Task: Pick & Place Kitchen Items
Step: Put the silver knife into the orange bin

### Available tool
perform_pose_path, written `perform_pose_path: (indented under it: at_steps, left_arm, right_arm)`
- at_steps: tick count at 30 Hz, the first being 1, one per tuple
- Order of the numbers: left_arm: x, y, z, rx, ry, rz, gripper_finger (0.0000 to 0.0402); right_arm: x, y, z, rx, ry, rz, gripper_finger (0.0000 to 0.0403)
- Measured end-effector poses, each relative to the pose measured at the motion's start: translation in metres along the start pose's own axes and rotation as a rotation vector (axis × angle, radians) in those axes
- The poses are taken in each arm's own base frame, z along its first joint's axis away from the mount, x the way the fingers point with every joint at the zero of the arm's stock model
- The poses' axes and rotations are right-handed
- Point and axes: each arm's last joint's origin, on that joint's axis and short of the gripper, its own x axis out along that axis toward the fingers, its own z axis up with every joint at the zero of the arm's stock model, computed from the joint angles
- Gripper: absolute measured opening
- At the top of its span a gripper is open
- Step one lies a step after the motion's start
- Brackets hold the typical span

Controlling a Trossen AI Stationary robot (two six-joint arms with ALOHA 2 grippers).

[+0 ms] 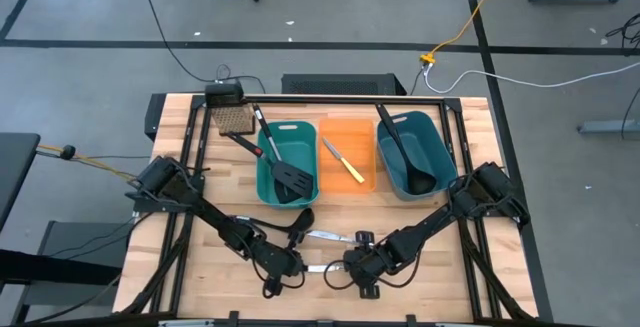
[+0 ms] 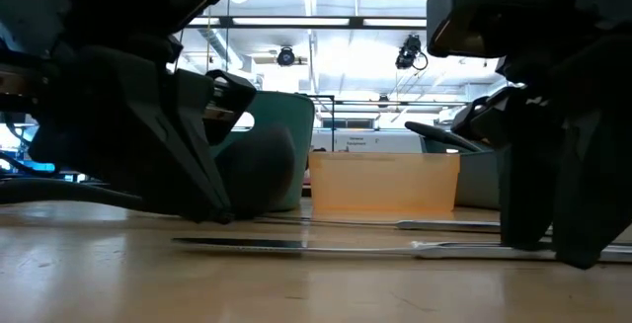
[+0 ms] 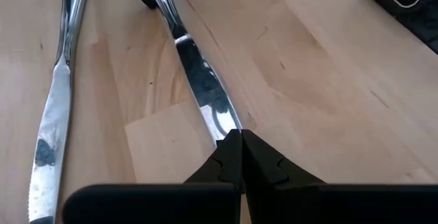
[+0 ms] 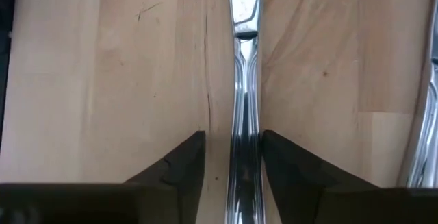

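A slim silver table knife (image 1: 320,267) lies flat on the table near the front edge, between my two grippers. My left gripper (image 1: 292,263) is shut at its blade tip. My right gripper (image 1: 350,261) is open, one finger on either side of the knife's handle (image 4: 245,148); whether they touch it, I cannot tell. A second silver knife (image 1: 332,235) and a black ladle (image 1: 301,221) lie just beyond. The knife also shows in the low view (image 2: 296,247). My left gripper's shut fingertips (image 3: 229,157) sit on the tip of the knife's blade (image 3: 220,122), coming from above and slanting along the knife. The blade runs out from under them. The knife lies flat on the table.
The left teal bin (image 1: 266,189) holds black slotted spatulas (image 1: 290,179). The orange bin (image 1: 368,135) holds a yellow-handled knife (image 1: 344,161). The right teal bin (image 1: 440,147) holds a black ladle (image 1: 405,157). A dark brush-like item (image 1: 234,120) lies at the far left.
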Motion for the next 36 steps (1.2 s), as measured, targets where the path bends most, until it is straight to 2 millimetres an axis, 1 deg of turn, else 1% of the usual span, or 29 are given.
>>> perform_pose_path:
  at_steps: [17,27,31,36]
  left_arm:
    - [0.0,0.0,-0.003,0.005,0.029,-0.006,0.0003]
    - [0.016,-0.003,-0.017,-0.021,0.06,0.009,0.0003]
    - [0.017,-0.003,-0.018,-0.041,0.066,0.009,0.0003]
    - [0.017,-0.003,-0.019,-0.051,0.071,0.006,0.0003]
  right_arm:
    - [-0.001,-0.002,-0.002,0.02,0.031,-0.016,0.0162]
    - [-0.001,-0.002,-0.002,0.019,0.024,-0.026,0.0162]
    - [-0.001,-0.002,-0.002,0.017,0.022,-0.03,0.0158]
    - [-0.002,-0.001,-0.004,0.01,0.036,-0.021,0.0143]
